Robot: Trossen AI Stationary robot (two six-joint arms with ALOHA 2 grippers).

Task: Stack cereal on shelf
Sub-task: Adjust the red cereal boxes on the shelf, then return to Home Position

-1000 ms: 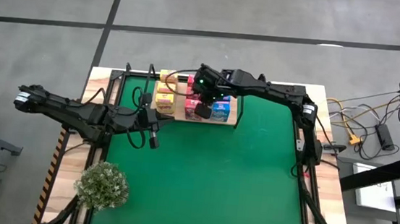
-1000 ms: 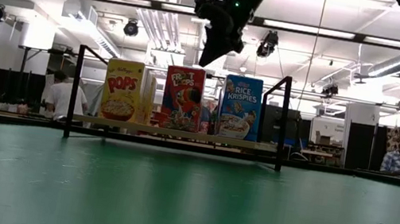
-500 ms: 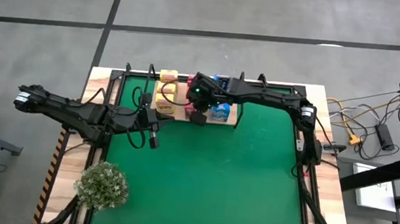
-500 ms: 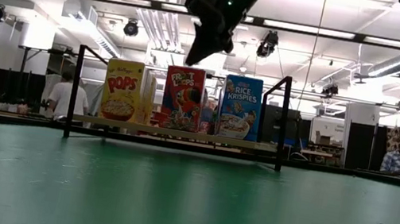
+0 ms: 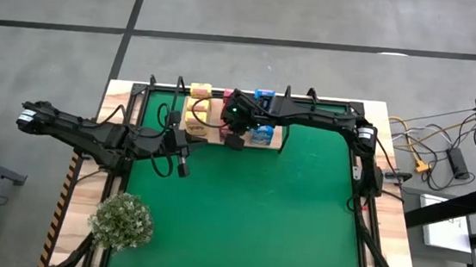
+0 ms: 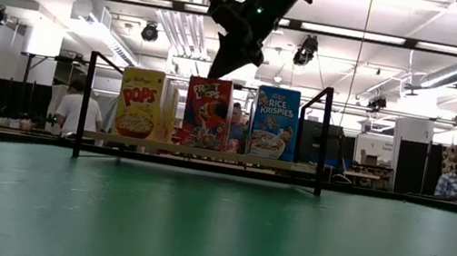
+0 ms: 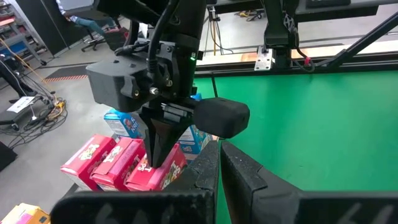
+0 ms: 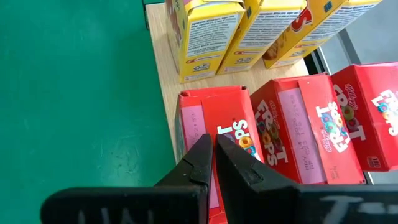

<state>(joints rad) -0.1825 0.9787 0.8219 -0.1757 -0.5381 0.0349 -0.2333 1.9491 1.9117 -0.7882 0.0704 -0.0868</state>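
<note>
The shelf point(image 5: 212, 133) is a light wooden board with black wire ends at the mat's far edge. On it stand the cereal cartons in rows: yellow point(image 6: 139, 103), red point(image 6: 207, 114) and blue point(image 6: 274, 122). My right gripper point(image 6: 219, 70) is shut and slants down onto the front red carton point(image 8: 205, 115), with the yellow cartons point(image 8: 205, 31) to one side. My left gripper point(image 5: 181, 170) hangs shut above the mat, to the left of and nearer than the shelf, touching nothing. My right gripper touches the front red carton with its shut fingertips point(image 7: 155, 160), on the carton's top face point(image 8: 233, 124). The fingers slant down from the table's right side. The carton stands on its base on the shelf board point(image 6: 206, 153).
A bushy pale green plant point(image 5: 121, 220) stands at the near left corner. The green mat point(image 5: 248, 221) lies bare between shelf and near edge. People point(image 6: 75, 108) show in the room beyond the table.
My right gripper has sunk and gone a little toward the table's left edge, coming down onto the front red carton, and has stayed shut. The left arm has kept still.
</note>
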